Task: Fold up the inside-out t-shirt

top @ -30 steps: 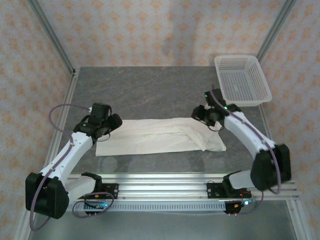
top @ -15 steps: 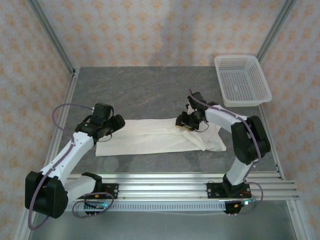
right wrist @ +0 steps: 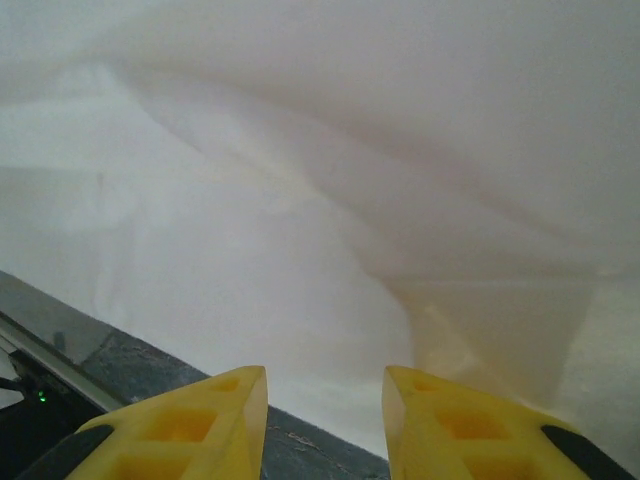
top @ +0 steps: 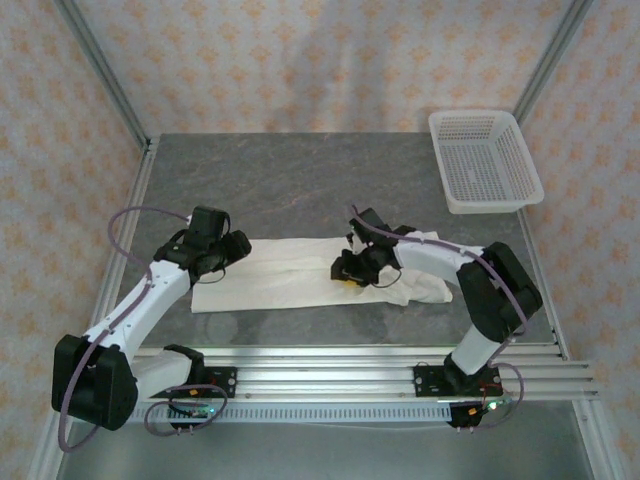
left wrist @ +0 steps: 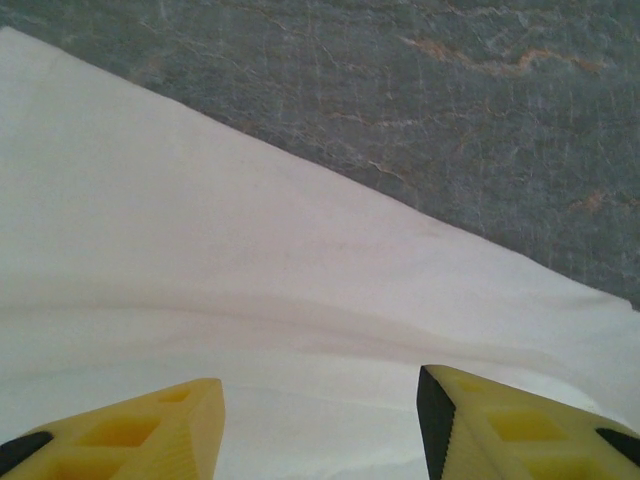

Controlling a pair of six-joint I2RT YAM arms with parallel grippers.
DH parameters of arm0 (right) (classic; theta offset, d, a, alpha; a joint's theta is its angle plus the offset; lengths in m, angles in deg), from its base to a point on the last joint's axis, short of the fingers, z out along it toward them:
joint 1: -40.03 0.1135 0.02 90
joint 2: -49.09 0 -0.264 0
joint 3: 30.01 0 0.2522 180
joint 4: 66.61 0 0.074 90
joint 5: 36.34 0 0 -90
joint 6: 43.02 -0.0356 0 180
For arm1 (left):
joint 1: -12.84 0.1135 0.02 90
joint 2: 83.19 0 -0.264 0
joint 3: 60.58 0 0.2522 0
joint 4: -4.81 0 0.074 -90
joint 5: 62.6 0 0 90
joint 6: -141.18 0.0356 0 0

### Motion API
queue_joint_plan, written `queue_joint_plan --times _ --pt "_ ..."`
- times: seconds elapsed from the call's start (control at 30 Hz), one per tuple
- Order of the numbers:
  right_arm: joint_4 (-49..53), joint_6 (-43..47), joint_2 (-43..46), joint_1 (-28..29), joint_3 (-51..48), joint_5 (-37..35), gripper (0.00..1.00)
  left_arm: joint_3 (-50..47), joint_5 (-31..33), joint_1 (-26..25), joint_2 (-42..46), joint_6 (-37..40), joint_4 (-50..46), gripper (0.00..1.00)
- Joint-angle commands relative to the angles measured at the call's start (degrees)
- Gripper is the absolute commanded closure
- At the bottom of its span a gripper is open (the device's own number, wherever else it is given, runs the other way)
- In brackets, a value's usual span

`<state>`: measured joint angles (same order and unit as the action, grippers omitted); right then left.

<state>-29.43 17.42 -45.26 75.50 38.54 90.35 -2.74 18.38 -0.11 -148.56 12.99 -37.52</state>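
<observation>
The inside-out t-shirt [top: 280,275] lies flat as a long cream strip across the near middle of the grey table. My left gripper [top: 230,251] hovers over its left end. In the left wrist view the yellow fingers [left wrist: 150,430] of that gripper [left wrist: 320,425] stand wide apart over smooth cloth [left wrist: 200,250] with nothing between them. My right gripper [top: 344,270] is over the middle of the strip, near its front edge. In the right wrist view its jaws [right wrist: 325,425] are apart over rumpled cloth [right wrist: 300,200], empty, with the shirt's edge and bare table just below the tips.
A white plastic mesh basket [top: 485,160] sits at the back right corner. Bare grey table [top: 300,180] stretches behind the shirt. Aluminium rails [top: 320,365] run along the near edge between the arm bases. Frame posts stand at the back corners.
My right gripper has swung left from the shirt's right end to its middle, and its jaws have narrowed somewhat. The left gripper has barely moved.
</observation>
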Motion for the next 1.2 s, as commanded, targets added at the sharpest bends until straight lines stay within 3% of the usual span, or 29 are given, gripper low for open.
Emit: queue_joint_plan --times 0.0,0.03,0.1,0.2,0.37,0.5,0.77,0.93,1.1,1.17 --pt "5.16 0.96 4.65 -2.55 3.07 -5.26 0.64 -0.83 -0.22 -2.15 -1.51 -0.62 1.55 0.57" --pt "5.88 1.14 5.94 -3.83 3.79 -5.99 0.64 -0.71 -0.21 -2.99 -2.20 -0.90 1.68 0.66" --pt "6.29 0.95 8.98 -8.18 4.28 -8.45 0.63 -0.25 -0.17 -5.11 -4.82 -2.04 1.43 1.00" --pt "7.40 1.95 9.35 -15.90 4.14 -13.24 0.68 0.40 0.61 -7.54 -9.79 -5.18 1.87 1.00" --pt "14.16 7.80 0.65 -21.35 8.34 -24.72 0.91 2.15 3.73 -7.59 -19.40 -11.42 3.62 1.00" --pt "14.46 7.69 -4.87 -21.53 9.05 -23.42 1.00 4.90 3.44 -7.53 -27.76 -14.94 6.67 1.00" --pt "8.39 -2.34 -6.00 -21.31 2.59 -20.35 1.00 16.34 7.60 -5.58 -44.58 -16.79 11.69 1.00" --pt "0.32 -15.59 -5.47 -15.07 -4.86 -14.34 1.00 35.50 5.68 -2.64 -59.19 -13.31 11.24 1.00" --pt "-6.30 -27.61 1.13 1.45 -10.02 -20.20 1.00 49.32 1.36 -2.14 -67.65 -8.83 15.10 1.00" --pt "-8.64 -29.28 0.92 8.03 -9.12 -21.64 1.00 51.70 -3.77 -2.10 -69.35 -6.75 21.14 1.00"
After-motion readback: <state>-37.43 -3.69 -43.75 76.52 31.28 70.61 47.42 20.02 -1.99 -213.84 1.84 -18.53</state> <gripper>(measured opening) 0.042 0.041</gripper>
